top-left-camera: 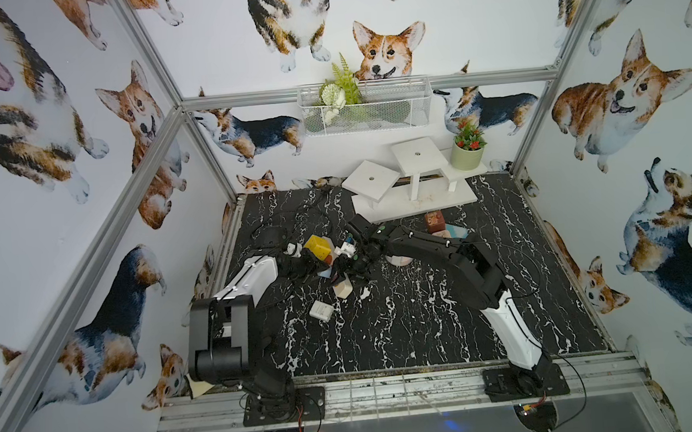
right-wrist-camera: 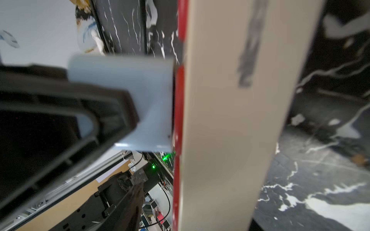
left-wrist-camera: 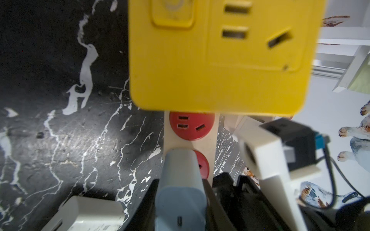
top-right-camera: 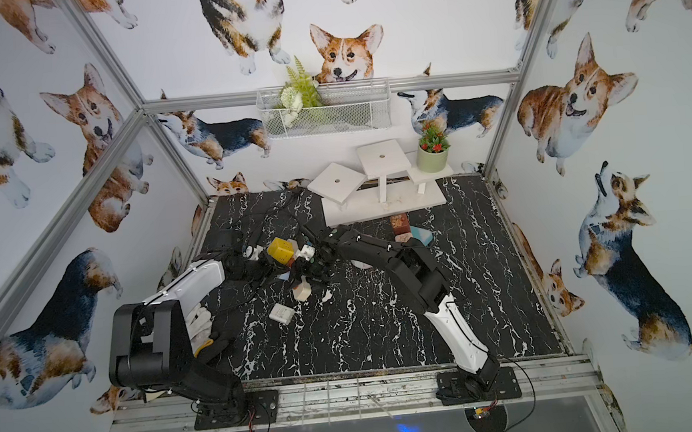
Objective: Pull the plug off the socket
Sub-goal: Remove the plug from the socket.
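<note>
Plug is seated in the cream power strip, in the red socket nearest the left wrist camera. The next red socket along is empty.

In a top view the cluster sits roughly 9 o'clock of tabletop centre, just beside the yellow socket cube.

Left end effector: fingers pinched on the plug's two flanks. The right wrist view confirms a black finger lying flat on the plug body.

Right end effector: right up against the strip, own fingertips just showing at the bottom edge of frame. Can't tell if it's spread or gripping.

Key geometry: the plug's long axis stands square to the strip's red face and lines up with the left arm's reach. In a top view the left arm comes in heading about 3 o'clock, so extraction looks like a straight pull back toward 9 o'clock. The left arm owns the plug; the right comes in from 4 o'clock, placed to brace the strip.

Risk: if the strip isn't held, it'll likely just drag along with the plug.
</note>
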Robot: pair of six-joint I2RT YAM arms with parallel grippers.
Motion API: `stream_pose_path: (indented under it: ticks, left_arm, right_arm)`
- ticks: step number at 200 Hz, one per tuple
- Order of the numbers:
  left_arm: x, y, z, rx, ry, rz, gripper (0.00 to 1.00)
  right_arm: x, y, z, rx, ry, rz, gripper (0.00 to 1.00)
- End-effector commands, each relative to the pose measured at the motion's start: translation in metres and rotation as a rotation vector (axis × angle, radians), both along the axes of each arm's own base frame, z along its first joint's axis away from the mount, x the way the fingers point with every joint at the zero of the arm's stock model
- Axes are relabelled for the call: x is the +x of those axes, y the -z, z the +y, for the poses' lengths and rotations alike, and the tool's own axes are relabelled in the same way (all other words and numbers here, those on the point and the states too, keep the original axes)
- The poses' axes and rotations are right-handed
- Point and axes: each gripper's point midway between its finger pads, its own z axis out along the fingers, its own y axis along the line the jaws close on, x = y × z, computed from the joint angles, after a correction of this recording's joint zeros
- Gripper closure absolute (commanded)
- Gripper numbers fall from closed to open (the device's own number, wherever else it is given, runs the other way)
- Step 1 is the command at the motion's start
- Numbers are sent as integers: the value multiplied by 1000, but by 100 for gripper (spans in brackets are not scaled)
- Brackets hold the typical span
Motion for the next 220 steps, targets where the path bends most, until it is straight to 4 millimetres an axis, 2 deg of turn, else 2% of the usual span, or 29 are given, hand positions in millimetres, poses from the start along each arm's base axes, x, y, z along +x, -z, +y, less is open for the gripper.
stream_pose_path:
  ticks: [1,29,68,82,93,102,123,151,176,220]
  left_arm:
    - [-11,-3,-6,-33,53,18,100]
    - [-10,-6,-7,-30,77,7,100]
    - [-6,-11,-7,-29,84,-13,100]
    - [-5,-12,-8,-29,85,-20,100]
    - [-3,-13,-7,-30,83,-22,100]
    - [-1,-15,-7,-28,85,-26,100]
    - [2,-20,-4,-7,76,-37,100]
    - [9,-30,-2,-3,56,-95,100]
    - [11,-26,0,-65,1,-91,100]
    - [21,-29,14,-168,-126,-124,100]
  right_arm:
    - [14,0,0,-9,13,-15,38]
    - [15,9,-6,-41,-5,-5,44]
    - [6,19,-12,-57,-23,30,46]
    - [2,21,-13,-61,-36,33,50]
    - [0,21,-14,-68,-43,28,58]
    - [0,23,-16,-80,-42,25,69]
    - [3,24,-23,-114,-24,-6,100]
    - [7,30,-35,-190,23,-37,100]
    - [8,39,-47,-260,60,-30,100]
    - [0,45,-52,-274,66,18,100]
